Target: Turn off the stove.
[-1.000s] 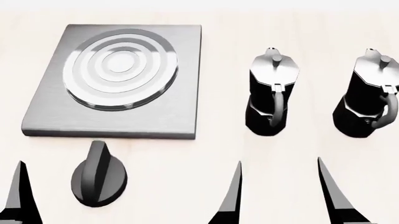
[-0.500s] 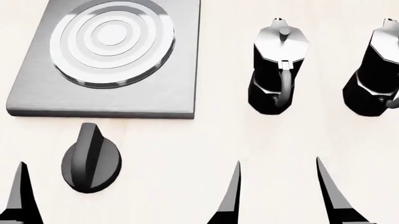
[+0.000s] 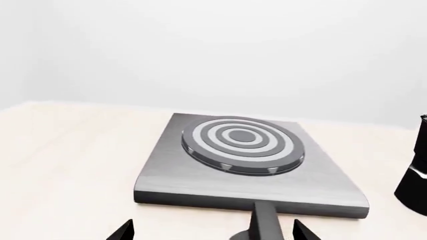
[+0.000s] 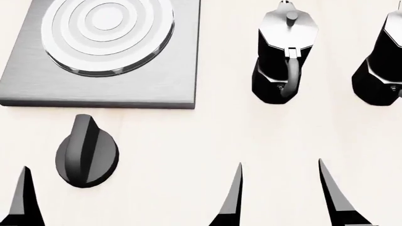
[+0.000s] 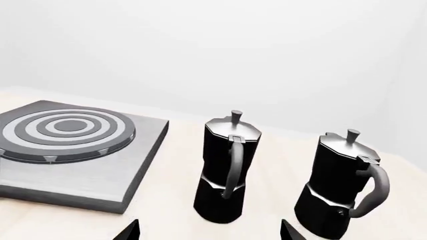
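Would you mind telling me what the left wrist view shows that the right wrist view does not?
Only the left wrist view shows the knob, its ridge rising between the left pincer tips. Only the right wrist view shows both moka pots whole, the nearer moka pot and the farther moka pot. Both show the stove slab with its ringed burner on the pale table.

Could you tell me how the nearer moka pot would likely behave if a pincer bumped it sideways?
The moka pot stands tall on a fairly narrow base, so a push near its lid would probably tip it rather than slide it. Its glossy black body looks rigid and possibly slippery. It stands apart from the stove, so it would likely fall on the bare table.
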`<state>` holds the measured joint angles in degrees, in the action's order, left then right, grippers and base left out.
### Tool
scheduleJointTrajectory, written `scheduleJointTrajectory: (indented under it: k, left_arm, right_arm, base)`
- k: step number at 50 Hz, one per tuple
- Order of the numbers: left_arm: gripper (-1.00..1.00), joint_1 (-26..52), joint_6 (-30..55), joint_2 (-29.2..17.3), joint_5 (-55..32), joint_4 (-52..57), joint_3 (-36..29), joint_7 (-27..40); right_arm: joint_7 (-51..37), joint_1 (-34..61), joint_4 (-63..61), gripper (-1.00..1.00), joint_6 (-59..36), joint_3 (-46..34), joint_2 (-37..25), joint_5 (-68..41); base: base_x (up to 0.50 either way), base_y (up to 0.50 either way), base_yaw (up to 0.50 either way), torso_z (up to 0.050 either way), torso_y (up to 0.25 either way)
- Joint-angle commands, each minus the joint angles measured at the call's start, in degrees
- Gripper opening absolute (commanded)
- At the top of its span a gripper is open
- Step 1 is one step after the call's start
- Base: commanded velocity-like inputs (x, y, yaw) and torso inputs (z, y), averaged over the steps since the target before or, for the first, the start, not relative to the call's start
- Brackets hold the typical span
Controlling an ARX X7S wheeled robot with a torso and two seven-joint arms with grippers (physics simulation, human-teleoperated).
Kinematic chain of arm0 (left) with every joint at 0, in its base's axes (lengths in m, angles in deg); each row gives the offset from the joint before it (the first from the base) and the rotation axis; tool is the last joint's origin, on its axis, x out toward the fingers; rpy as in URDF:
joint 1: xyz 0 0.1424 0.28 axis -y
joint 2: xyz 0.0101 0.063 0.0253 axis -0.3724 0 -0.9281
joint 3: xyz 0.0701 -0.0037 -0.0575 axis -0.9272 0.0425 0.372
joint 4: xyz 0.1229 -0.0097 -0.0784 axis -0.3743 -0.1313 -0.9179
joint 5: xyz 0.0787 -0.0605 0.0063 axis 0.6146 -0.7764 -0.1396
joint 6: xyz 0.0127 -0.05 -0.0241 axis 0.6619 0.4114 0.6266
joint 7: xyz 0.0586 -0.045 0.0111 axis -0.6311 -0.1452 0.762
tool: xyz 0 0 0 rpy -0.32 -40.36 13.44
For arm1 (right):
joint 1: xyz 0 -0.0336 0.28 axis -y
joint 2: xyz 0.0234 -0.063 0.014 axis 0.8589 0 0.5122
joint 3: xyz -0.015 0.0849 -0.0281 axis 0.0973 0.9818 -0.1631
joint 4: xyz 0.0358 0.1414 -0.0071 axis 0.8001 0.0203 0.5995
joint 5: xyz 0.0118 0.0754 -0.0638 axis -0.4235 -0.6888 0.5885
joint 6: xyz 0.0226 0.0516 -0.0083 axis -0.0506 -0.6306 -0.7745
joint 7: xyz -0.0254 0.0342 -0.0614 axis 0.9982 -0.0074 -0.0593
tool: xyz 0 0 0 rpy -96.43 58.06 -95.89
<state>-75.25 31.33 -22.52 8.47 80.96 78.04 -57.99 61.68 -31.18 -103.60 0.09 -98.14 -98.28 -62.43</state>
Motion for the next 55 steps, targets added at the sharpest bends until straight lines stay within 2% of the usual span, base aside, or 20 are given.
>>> scheduleJointTrajectory:
  k: [1,6,27,55]
  left_arm:
    - [1.0,-0.4,-0.4,-0.1,-0.5,0.5,-0.3,0.0]
    - [1.0,1.4,1.2,0.8,2.6,2.4,-4.3,0.6]
    - [1.0,7.8,8.6,3.0,4.8,5.5,-10.7,3.4]
    - [1.0,13.0,6.1,5.8,8.3,-3.1,-14.8,4.8]
  right_arm:
    - [-0.2,0.1,0.1,1.0,0.0,-0.1,-0.2,-0.2]
    - [-0.3,0.0,0.7,1.0,0.4,0.1,-0.2,-0.6]
    - [-0.7,0.1,1.1,1.0,0.6,-0.2,-0.5,-1.0]
    - [-0.9,0.2,1.7,1.0,1.0,-0.1,-0.8,-1.9]
  base:
    - [0.0,0.0,0.0,0.0,0.0]
    - [0.0,0.0,0.0,0.0,0.0]
    - [0.0,0.0,0.0,0.0,0.0]
    - [0.0,0.0,0.0,0.0,0.0]
